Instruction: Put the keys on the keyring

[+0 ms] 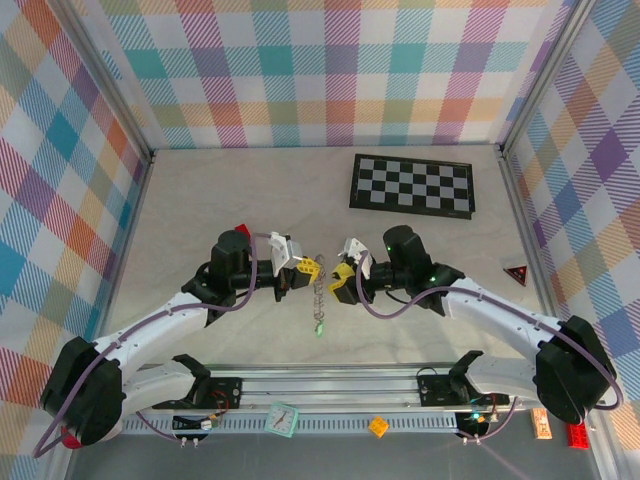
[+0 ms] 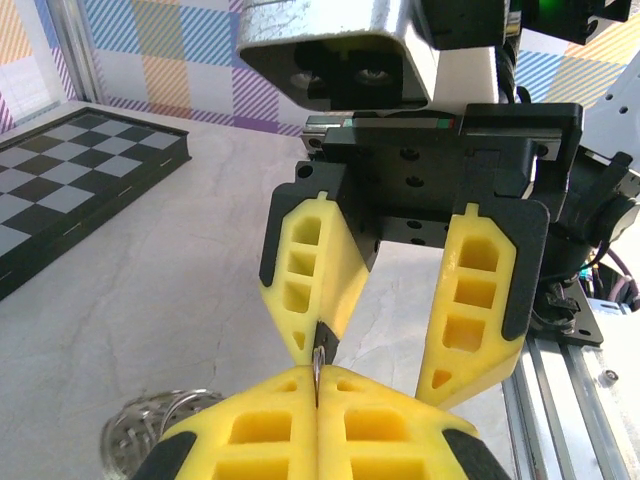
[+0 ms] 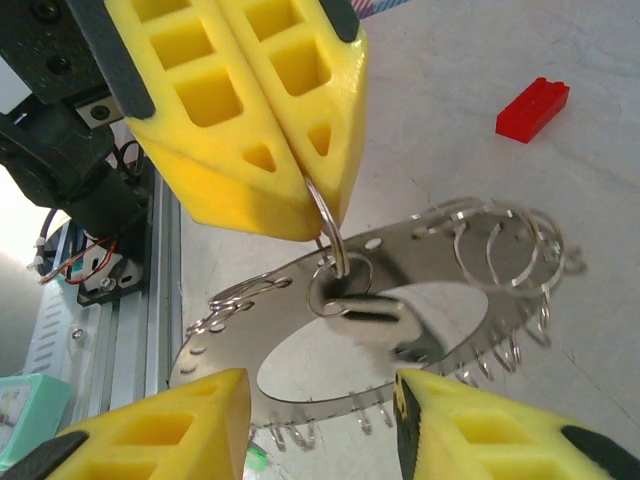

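The keyring [image 3: 420,245], a flat silvery ring with small loops round its rim, hangs above the middle of the table. We see the left gripper [image 3: 312,210] pinched closed on a small wire loop at the top of the keyring. A green-headed key [image 1: 320,328] sits at the keyring's near end. The right gripper [image 1: 341,273] faces it from just to the right, fingers spread, holding nothing. A red block [image 3: 532,108] lies on the table, well apart.

top: overhead, far, facing table [image 1: 200,200] | wrists: close, level, facing each other | shared: keyring [image 3: 400,240] mid-table
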